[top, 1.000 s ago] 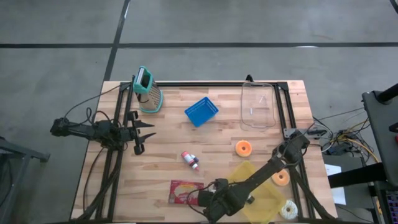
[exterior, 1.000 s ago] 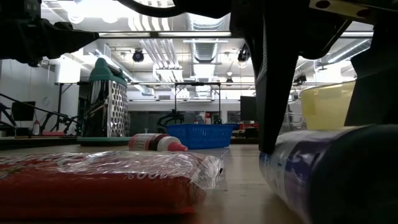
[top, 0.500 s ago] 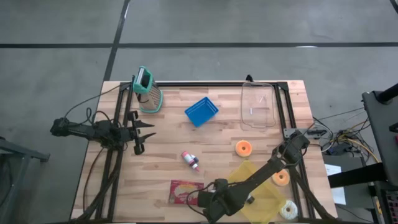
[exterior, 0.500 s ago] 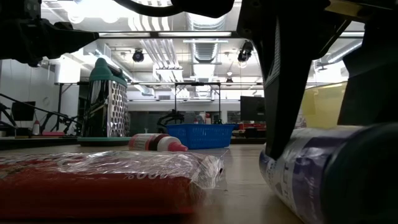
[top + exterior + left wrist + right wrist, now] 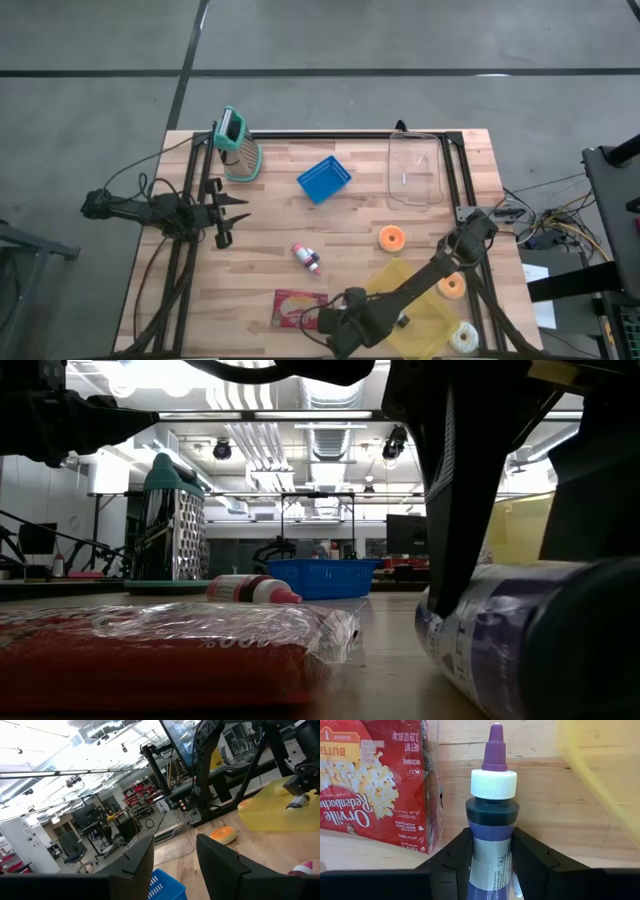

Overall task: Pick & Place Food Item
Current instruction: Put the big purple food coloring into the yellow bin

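A dark bottle [image 5: 492,820] with a white cap and a purple tip lies on its side near the table's front edge, also seen in the low view [image 5: 530,630]. My right gripper [image 5: 491,851] stands over it, shut on it, and hides it in the high view [image 5: 337,318]. Beside the bottle a red popcorn bag [image 5: 375,785] lies flat on the wood. My left gripper [image 5: 235,214] waits at the table's left side, open, with nothing between its fingers [image 5: 175,855]. My right gripper pinches the bottle's body [image 5: 492,837], just behind its dark shoulder, between the two fingers [image 5: 457,855]. They come steeply from above and lie across the bottle. The bottle rests on its side on the table, cap end clear of the fingers.
A yellow bin stands right of the bottle, with orange rings [image 5: 391,238] [image 5: 452,286] and a white one [image 5: 463,337] nearby. Farther back are a small red-capped bottle [image 5: 305,256], a blue basket [image 5: 323,180], a clear container [image 5: 415,170] and a teal grater [image 5: 238,145].
My right gripper's fingers have drawn together onto the bottle's sides, staying in place over it. The bottle still lies on the table.
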`<state>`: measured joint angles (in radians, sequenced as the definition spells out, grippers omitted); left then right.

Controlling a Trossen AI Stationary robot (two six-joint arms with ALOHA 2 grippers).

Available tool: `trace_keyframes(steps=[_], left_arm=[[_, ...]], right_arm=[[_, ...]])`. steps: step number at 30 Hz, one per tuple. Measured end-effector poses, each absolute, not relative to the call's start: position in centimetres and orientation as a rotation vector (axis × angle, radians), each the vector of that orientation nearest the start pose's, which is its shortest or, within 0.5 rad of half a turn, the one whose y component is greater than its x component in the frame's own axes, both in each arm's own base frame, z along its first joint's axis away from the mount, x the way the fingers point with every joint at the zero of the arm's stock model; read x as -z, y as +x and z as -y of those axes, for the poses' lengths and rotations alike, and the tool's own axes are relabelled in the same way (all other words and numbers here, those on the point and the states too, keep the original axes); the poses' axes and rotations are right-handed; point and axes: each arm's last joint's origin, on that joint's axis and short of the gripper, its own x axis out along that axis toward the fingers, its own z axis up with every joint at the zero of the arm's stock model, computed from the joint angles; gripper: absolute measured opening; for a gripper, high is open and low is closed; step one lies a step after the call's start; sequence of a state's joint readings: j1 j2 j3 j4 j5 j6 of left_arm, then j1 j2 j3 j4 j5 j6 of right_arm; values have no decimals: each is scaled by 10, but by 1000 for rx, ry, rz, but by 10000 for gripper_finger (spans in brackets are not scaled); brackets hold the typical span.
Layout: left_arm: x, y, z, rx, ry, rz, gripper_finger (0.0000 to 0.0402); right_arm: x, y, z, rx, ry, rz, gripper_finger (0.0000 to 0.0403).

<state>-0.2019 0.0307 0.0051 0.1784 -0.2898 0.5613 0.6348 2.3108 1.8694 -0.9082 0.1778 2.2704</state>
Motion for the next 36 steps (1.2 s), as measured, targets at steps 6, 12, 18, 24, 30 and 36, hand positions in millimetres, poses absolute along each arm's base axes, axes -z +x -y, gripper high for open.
trace_keyframes(steps=[6, 12, 18, 24, 30, 36], left_arm=[[-180, 97, 11, -127, 522, 119, 152], [-180, 97, 11, -127, 523, 120, 152], [-180, 97, 11, -127, 522, 120, 152], [-180, 97, 11, -127, 522, 120, 152], [-180, 97, 11, -127, 522, 120, 152], [-180, 97, 11, -127, 522, 120, 152]], right_arm=[[-161, 380, -272, 1056, 1328, -925, 116], [-170, 383, -271, 1024, 1286, -896, 115], [-179, 386, -274, 963, 1251, -881, 116], [-197, 388, -276, 895, 1165, -862, 114], [-220, 385, -277, 867, 1086, -842, 118], [-241, 375, -280, 878, 1016, -845, 114]])
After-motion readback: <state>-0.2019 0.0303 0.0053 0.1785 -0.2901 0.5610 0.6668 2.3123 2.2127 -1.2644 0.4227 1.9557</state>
